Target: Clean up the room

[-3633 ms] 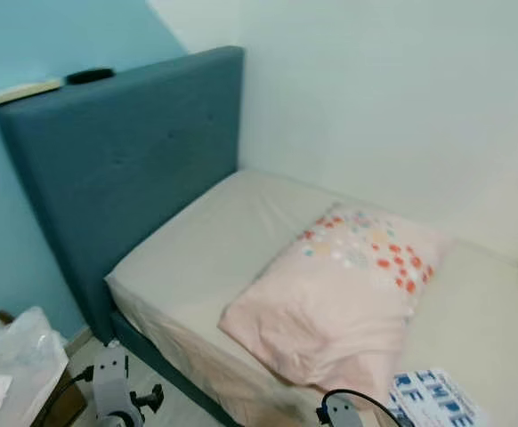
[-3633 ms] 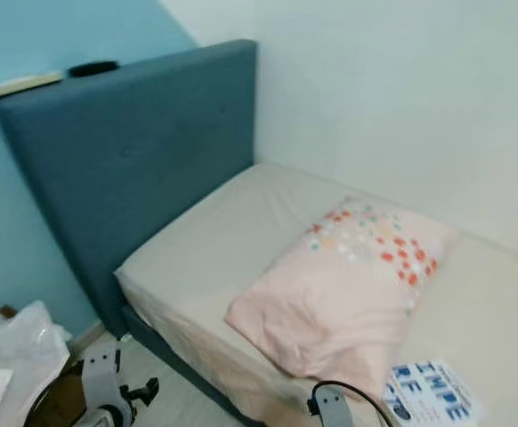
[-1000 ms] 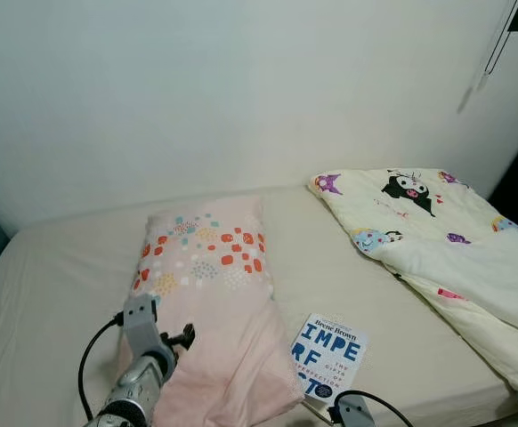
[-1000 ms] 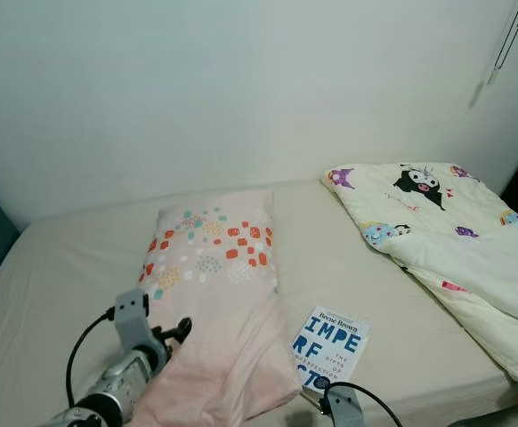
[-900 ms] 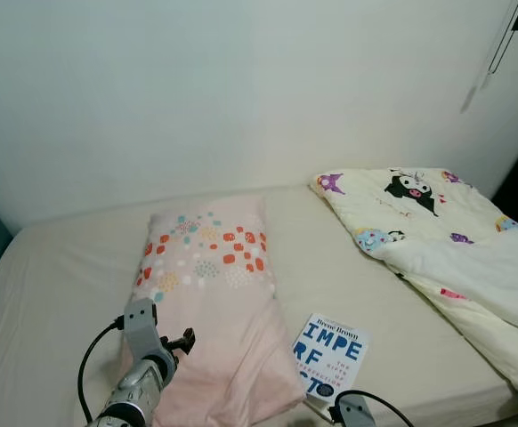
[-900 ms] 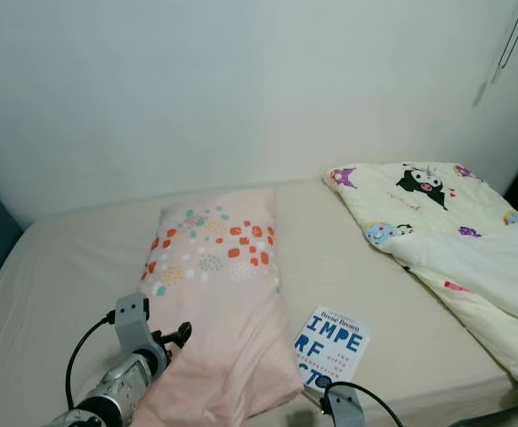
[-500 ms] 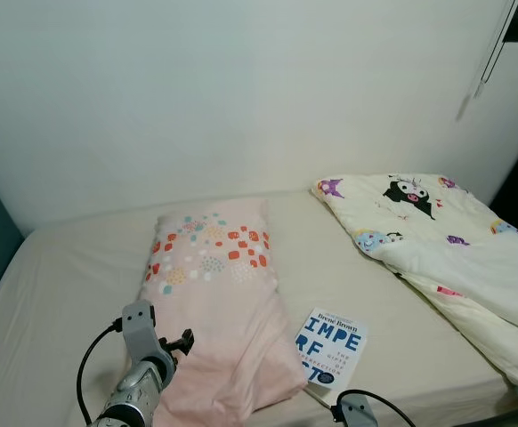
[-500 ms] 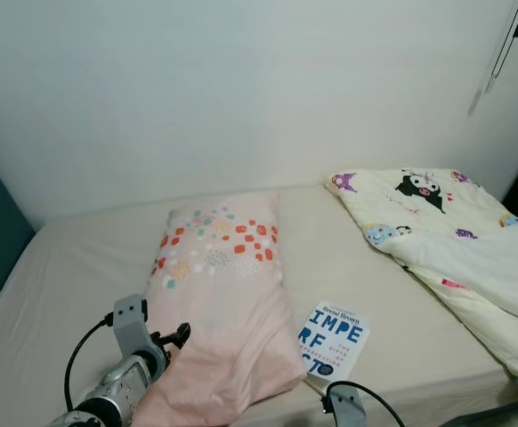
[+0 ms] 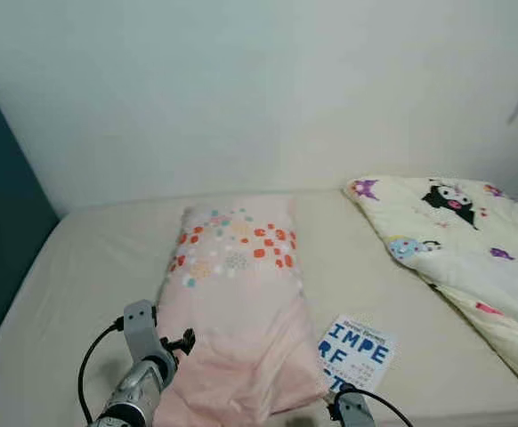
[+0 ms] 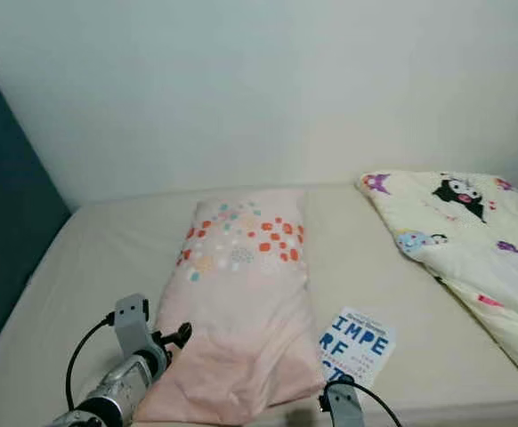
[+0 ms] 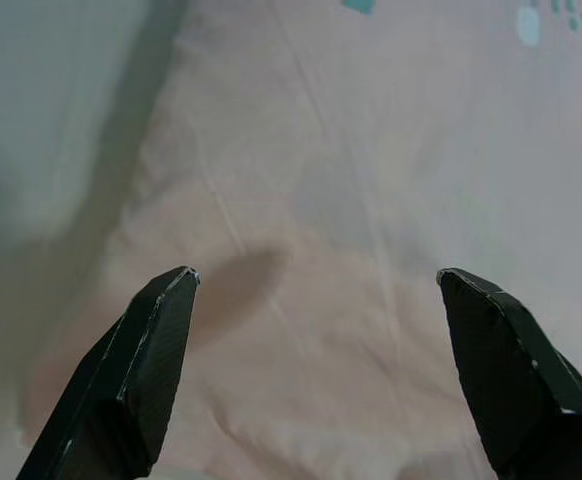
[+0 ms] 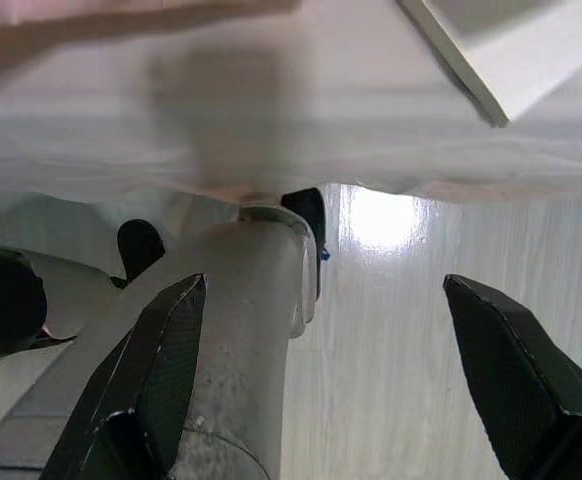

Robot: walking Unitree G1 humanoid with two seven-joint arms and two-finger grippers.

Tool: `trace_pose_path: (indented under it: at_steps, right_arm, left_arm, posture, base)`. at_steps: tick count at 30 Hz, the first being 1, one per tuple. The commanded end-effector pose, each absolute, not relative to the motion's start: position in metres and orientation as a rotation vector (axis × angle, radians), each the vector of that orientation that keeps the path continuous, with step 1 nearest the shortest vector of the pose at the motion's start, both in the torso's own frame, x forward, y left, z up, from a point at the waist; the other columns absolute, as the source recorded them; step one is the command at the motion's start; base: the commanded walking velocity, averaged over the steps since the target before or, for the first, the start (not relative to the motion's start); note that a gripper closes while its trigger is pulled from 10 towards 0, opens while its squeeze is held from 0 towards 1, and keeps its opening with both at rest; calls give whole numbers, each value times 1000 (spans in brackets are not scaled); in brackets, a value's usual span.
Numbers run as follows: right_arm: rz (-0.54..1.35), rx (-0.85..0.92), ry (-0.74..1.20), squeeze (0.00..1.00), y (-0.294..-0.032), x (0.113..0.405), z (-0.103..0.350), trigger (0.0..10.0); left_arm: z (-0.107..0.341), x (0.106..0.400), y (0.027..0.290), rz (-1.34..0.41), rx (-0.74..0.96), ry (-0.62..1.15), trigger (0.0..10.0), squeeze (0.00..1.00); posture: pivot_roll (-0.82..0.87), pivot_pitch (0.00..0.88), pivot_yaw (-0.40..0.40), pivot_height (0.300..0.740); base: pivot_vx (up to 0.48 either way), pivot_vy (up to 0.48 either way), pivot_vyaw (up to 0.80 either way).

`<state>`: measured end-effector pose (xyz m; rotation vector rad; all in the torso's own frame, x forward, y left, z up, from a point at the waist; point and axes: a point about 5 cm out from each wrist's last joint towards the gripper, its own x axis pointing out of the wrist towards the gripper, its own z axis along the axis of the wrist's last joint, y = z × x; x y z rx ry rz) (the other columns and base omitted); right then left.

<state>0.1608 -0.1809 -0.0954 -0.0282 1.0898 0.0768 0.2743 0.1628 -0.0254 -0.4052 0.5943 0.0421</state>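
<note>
Silver left arm raised over pink pillow (image 9: pixel 237 307) — left tool (image 11: pixel 316 380) spread wide, right tool (image 12: pixel 326 400) wide too, low by bed (image 9: pixel 81 267).

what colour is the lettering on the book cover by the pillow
Blue block letters on a white cover; the book shows best in the right eye view.

The left gripper (image 11: pixel 316 290) hung with its two black fingers (image 11: pixel 131 380) spread wide apart above a pale pink pillow (image 11: pixel 371 200), neither finger touching the fabric. The pillowcase lay creased and rumpled between the fingers, with a soft shadow falling on a fold near one of them, and a few small teal dots (image 11: pixel 529 24) showed along the pillow's far part. Beside the pillow's edge lay a strip of lighter, greyish bed sheet (image 11: pixel 41 120), partly in shade.
</note>
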Motion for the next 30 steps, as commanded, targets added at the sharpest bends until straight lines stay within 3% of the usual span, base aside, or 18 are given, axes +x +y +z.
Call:
trace_pose_path:
  at_steps: [1, 7, 10, 16, 17, 23, 30]
  right_arm:
    - [69, -21, 1111, 0, -180, 156, -97, 10000]
    - [14, 46, 1027, 0, -184, 176, -88, 10000]
    - [-34, 122, 895, 0, -192, 206, -72, 10000]
    - [-56, 165, 780, 0, -200, 230, -54, 10000]
    - [-68, 198, 702, 0, -206, 245, -42, 10000]
    - [-62, 237, 603, 0, -209, 262, -27, 10000]
    - [-73, 419, 402, 0, -215, 285, -1, 10000]
  left_arm:
    - [-26, 274, 159, 25, -391, 596, 10000, 0]
    - [-16, 284, 159, 18, -399, 552, 10000, 0]
    - [-8, 293, 159, 23, -435, 514, 10000, 0]
    - [-4, 298, 157, 20, -460, 493, 10000, 0]
    - [-2, 299, 154, 12, -466, 485, 10000, 0]
    - [-1, 300, 153, 5, -475, 481, 10000, 0]
    - [-3, 298, 153, -10, -468, 482, 10000, 0]
  posture:
    - [-110, 0, 31, 740]
    - [-111, 0, 38, 716]
    - [-119, 0, 49, 701]
    - [-127, 0, 57, 686]
    - [-135, 0, 64, 676]
    - [-135, 0, 66, 656]
    - [-119, 0, 82, 636]
  base:
    - [0, 0, 0]
    - [0, 0, 0]
    - [0, 0, 0]
    - [0, 0, 0]
    - [0, 0, 0]
    - [0, 0, 0]
    - [0, 0, 0]
